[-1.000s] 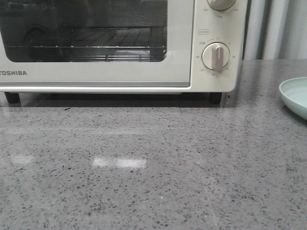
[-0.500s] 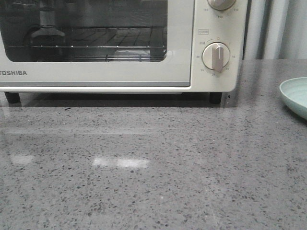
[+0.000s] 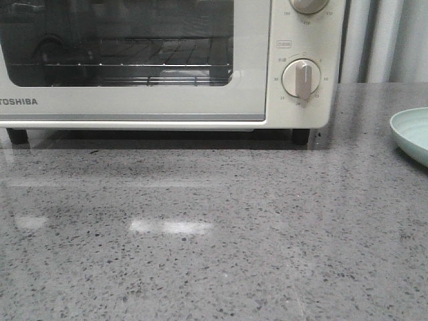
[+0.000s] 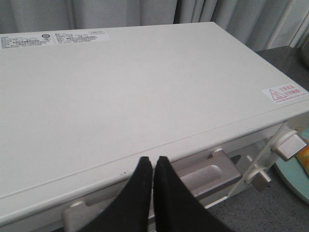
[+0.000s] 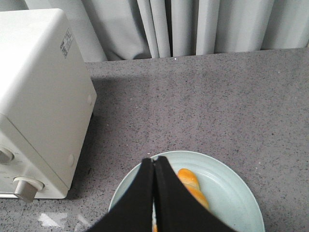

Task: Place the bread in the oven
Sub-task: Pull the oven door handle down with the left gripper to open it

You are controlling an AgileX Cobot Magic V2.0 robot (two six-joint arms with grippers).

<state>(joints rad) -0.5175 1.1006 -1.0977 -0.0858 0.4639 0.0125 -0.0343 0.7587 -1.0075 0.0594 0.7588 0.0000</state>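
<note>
1. The oven point(image 3: 167, 67), a cream-white toaster oven, stands at the back of the grey speckled counter point(image 3: 214, 241). In the front view its glass door point(image 3: 120, 47) is shut and only a bare wire rack point(image 3: 120, 70) shows behind it. Opening has not begun, so nearly the whole task appears to be left.

2. The pale green plate point(image 5: 227, 193) sits on the counter well to the oven's right. It holds the bread point(image 5: 190, 186), an orange-brown roll partly hidden behind the right arm's fingers. The bread is neither lifted nor gripped.

3. The left gripper point(image 4: 153, 166) hangs over the front edge of the oven's top, just above the door handle point(image 4: 203, 174). Its black fingers are pressed together with nothing between them. It is not clear whether they touch the handle. This looks like the approach to pulling the door down, judged the first step still owed.

4. The right gripper point(image 5: 153, 166) hovers above the plate, fingers likewise pressed together and empty. It seems to be waiting over the bread. It would have to spread before it could pick the roll up.

5. Still to do, by this reading: drop the door, grasp the bread, carry it across, and set it on the rack.
</note>
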